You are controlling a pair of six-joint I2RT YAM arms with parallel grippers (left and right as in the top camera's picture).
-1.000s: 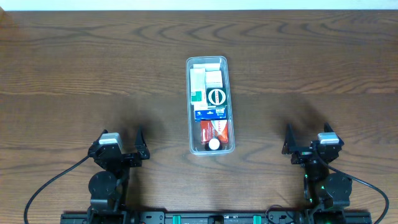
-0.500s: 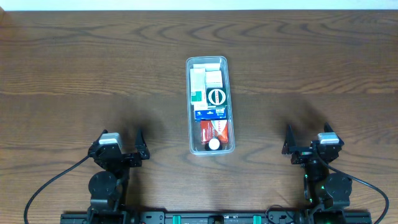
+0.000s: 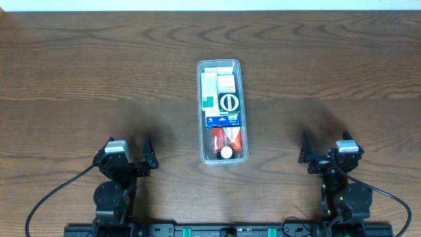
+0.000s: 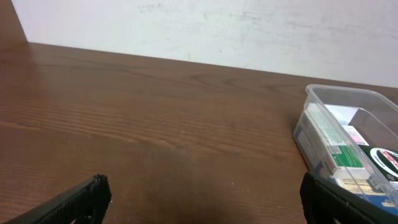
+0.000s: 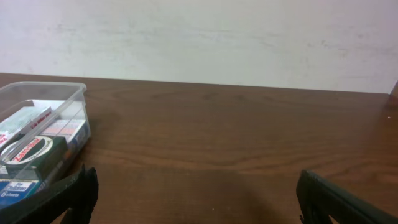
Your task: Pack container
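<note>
The clear plastic container (image 3: 200,112) stands at the middle of the table, long side running front to back. It holds several small boxes, white, green, blue and red, and a small white round cap at its front end. It also shows in the left wrist view (image 4: 323,94) at the right and in the right wrist view (image 5: 78,93) at the left. My left gripper (image 3: 129,153) is open and empty near the front left edge. My right gripper (image 3: 323,149) is open and empty near the front right edge. Both are well apart from the container.
The table is dark brown wood (image 3: 99,79). A pale wall (image 4: 217,25) stands beyond the table's far edge. Black cables (image 3: 52,197) trail from both grippers at the front edge.
</note>
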